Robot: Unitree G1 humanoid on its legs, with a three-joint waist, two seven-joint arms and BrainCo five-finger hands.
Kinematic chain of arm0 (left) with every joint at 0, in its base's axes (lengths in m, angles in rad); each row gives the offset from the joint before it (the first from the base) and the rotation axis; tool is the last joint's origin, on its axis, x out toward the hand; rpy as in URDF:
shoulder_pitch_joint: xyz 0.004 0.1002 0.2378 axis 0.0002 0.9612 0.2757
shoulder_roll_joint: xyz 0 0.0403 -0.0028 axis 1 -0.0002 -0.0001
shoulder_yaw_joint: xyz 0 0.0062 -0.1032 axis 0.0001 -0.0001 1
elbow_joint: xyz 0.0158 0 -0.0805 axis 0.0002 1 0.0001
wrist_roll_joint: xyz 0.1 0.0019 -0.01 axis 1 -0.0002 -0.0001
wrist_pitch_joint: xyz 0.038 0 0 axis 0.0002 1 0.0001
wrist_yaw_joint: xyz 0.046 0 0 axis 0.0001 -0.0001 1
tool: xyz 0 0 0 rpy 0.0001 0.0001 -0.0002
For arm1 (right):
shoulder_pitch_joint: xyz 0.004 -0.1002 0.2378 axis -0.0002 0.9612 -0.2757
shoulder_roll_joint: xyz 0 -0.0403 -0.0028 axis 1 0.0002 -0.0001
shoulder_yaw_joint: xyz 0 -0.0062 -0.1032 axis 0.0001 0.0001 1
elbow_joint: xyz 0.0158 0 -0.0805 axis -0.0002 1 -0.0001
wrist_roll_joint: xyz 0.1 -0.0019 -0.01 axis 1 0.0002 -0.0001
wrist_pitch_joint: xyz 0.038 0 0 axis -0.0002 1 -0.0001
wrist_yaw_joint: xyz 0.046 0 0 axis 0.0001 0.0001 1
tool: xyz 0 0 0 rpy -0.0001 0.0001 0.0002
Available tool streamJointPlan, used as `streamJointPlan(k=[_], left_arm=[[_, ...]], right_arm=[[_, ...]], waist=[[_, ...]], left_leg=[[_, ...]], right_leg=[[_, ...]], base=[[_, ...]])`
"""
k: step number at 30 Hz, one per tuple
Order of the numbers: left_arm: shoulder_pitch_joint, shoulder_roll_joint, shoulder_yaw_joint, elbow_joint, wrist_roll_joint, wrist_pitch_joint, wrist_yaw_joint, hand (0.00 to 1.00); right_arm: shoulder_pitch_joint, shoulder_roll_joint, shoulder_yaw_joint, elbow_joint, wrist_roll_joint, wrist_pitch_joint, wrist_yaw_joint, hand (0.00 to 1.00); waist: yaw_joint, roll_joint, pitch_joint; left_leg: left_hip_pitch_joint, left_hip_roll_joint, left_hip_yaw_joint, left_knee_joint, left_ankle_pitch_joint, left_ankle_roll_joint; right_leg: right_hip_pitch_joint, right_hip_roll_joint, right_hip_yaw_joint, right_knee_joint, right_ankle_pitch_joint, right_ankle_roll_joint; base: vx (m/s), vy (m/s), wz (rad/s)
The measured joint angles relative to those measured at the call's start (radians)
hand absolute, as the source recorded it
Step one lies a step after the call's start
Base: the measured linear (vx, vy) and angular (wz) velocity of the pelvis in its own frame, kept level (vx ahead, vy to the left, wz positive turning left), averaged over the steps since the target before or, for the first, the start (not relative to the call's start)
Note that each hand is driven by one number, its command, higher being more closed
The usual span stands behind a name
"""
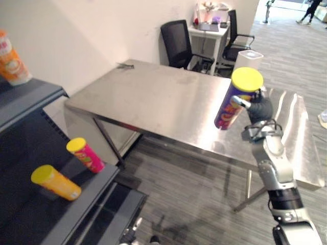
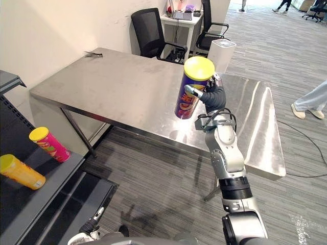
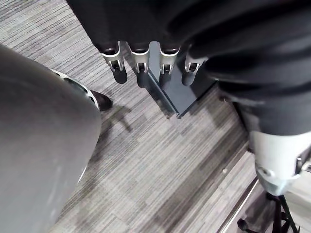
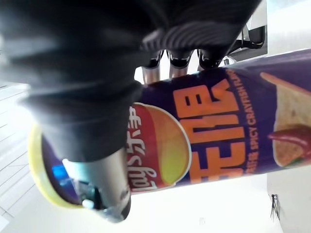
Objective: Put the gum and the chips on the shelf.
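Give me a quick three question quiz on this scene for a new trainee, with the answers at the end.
1. True or false: the purple chips can is standing on the steel table.
2. Which hand grips that can? A) left hand B) right hand C) neither
3. How many cans lie on the lower board of the shelf, and what colours are they?
Key: 1 false, it is held up in the air. 2 B. 3 two, a pink can and a yellow can.

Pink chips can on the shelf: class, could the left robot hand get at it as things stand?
Probably yes: the left robot hand hangs empty, low beside the shelf, and the pink chips can lies exposed near its edge.
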Motion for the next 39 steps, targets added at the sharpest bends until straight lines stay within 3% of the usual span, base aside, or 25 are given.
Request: streamJointPlan(k=[3, 7, 8, 9, 10, 12, 13, 14, 18, 20, 24, 26, 30, 34, 39], left_arm=[[-0.004, -0.002, 0.023, -0.008, -0.005, -0.001, -0.004, 0.00], [0.001, -0.014, 0.072, -0.014, -0.008, -0.006, 0.000, 0.00], [0.007, -0.022, 0.083, -0.018, -0.013, -0.005, 0.001, 0.00], [0.020, -0.032, 0.090, -0.027, -0.035, -0.006, 0.006, 0.00], [0.020, -0.031, 0.117, -0.031, -0.046, -0.008, 0.004, 0.00], [0.023, -0.038, 0.154, -0.029, -0.044, -0.008, 0.004, 0.00], [0.040, -0.046, 0.168, -0.029, -0.044, -0.006, 0.001, 0.00], [0.047, -0.048, 0.175, -0.029, -0.043, -0.006, -0.002, 0.00], [0.054, -0.060, 0.204, -0.028, -0.039, -0.003, -0.003, 0.00], [0.052, -0.067, 0.203, -0.028, -0.028, -0.001, -0.003, 0.00], [0.043, -0.069, 0.194, -0.026, -0.019, 0.002, -0.005, 0.00], [0.045, -0.066, 0.185, -0.025, 0.016, 0.002, -0.005, 0.00], [0.042, -0.039, 0.156, -0.006, 0.018, 0.002, -0.014, 0.00], [0.043, -0.034, 0.168, 0.004, 0.018, 0.000, -0.012, 0.00], [0.046, -0.037, 0.169, 0.009, 0.018, 0.000, -0.010, 0.00]], right_arm=[[-0.002, 0.002, 0.002, -0.004, -0.001, 0.000, -0.003, 1.00], [-0.038, 0.002, 0.020, 0.000, 0.001, 0.000, -0.004, 1.00], [-0.046, 0.001, 0.022, 0.000, 0.002, 0.000, -0.001, 1.00], [-0.049, 0.001, 0.020, 0.000, 0.002, -0.001, 0.003, 1.00], [-0.053, 0.002, 0.004, 0.003, 0.001, -0.001, 0.006, 1.00], [-0.058, 0.014, -0.030, 0.003, 0.001, -0.001, 0.004, 1.00], [-0.057, 0.033, -0.055, 0.003, 0.001, -0.003, 0.002, 1.00], [-0.058, 0.042, -0.078, 0.003, 0.000, -0.006, -0.004, 1.00], [-0.055, 0.047, -0.115, 0.002, -0.031, -0.009, -0.011, 1.00], [-0.052, 0.048, -0.147, -0.003, -0.037, -0.009, -0.012, 1.00], [-0.013, 0.050, -0.215, -0.029, -0.038, -0.008, -0.015, 1.00], [0.009, 0.058, -0.236, -0.033, -0.041, -0.008, -0.020, 1.00], [0.046, 0.085, -0.255, -0.033, -0.085, -0.008, -0.058, 1.00], [0.062, 0.105, -0.270, -0.033, -0.117, -0.008, -0.078, 1.00], [0.081, 0.119, -0.270, -0.036, -0.119, -0.008, -0.070, 1.00]], waist=[[0.002, 0.013, 0.024], [0.006, 0.040, 0.057], [0.012, 0.047, 0.064], [0.023, 0.055, 0.069], [0.032, 0.032, 0.083], [0.029, 0.032, 0.083], [0.021, 0.034, 0.086], [0.017, 0.040, 0.083], [0.010, 0.044, 0.080], [0.001, 0.056, 0.072], [-0.002, 0.058, 0.064], [0.000, 0.057, 0.063], [-0.001, 0.044, 0.064], [0.004, 0.027, 0.064], [0.016, 0.026, 0.063]], left_leg=[[-0.057, 0.014, -0.050, 0.037, 0.000, -0.009], [-0.142, 0.022, -0.204, -0.055, 0.093, -0.065], [-0.139, 0.025, -0.216, -0.091, 0.091, -0.069], [-0.141, 0.039, -0.197, -0.147, 0.033, -0.111], [-0.169, 0.033, -0.127, -0.098, 0.036, -0.048], [-0.220, 0.049, 0.002, 0.117, 0.055, 0.071], [-0.210, 0.089, 0.112, 0.256, -0.010, 0.095], [-0.177, 0.111, 0.191, 0.305, -0.058, 0.090], [-0.055, 0.157, 0.256, 0.343, -0.120, 0.052], [-0.024, 0.148, 0.246, 0.260, -0.130, 0.029], [-0.026, 0.063, 0.250, 0.075, -0.113, -0.002], [-0.022, 0.017, 0.229, 0.038, -0.093, 0.021], [-0.016, -0.020, 0.228, 0.028, -0.084, 0.037], [-0.001, -0.041, 0.230, -0.023, -0.062, 0.065], [0.041, -0.057, 0.228, -0.112, -0.032, 0.065]], right_leg=[[-0.021, -0.001, -0.041, 0.038, -0.023, -0.016], [-0.092, -0.004, -0.184, 0.130, -0.065, -0.063], [-0.094, 0.000, -0.211, 0.141, -0.072, -0.073], [-0.083, -0.001, -0.265, 0.116, -0.075, -0.087], [-0.083, -0.031, -0.323, 0.109, -0.083, -0.119], [-0.079, -0.066, -0.410, 0.131, -0.090, -0.131], [-0.057, -0.079, -0.473, 0.135, -0.096, -0.140], [-0.039, -0.092, -0.530, 0.131, -0.097, -0.142], [-0.004, -0.135, -0.675, 0.128, -0.088, -0.127], [-0.002, -0.155, -0.738, 0.131, -0.072, -0.114], [-0.001, -0.222, -0.851, 0.141, -0.016, -0.093], [0.010, -0.253, -0.860, 0.130, 0.029, -0.094], [0.022, -0.279, -0.851, 0.118, 0.078, -0.092], [0.023, -0.256, -0.837, 0.051, 0.119, -0.083], [0.031, -0.233, -0.800, 0.016, 0.132, -0.069]], base=[[-0.12, -0.072, 0.44], [-0.12, -0.138, 0.92], [-0.10, -0.198, 1.13], [-0.09, -0.164, 1.23], [-0.10, -0.167, 1.35], [-0.09, -0.191, 1.43], [-0.11, -0.199, 1.72], [-0.10, -0.117, 1.45], [-0.13, 0.007, 1.20], [-0.13, 0.159, 1.11], [-0.08, 0.214, 0.86], [-0.07, 0.275, 0.44], [-0.05, 0.180, 0.16], [-0.06, 0.105, 0.02], [-0.09, 0.038, -0.04]])
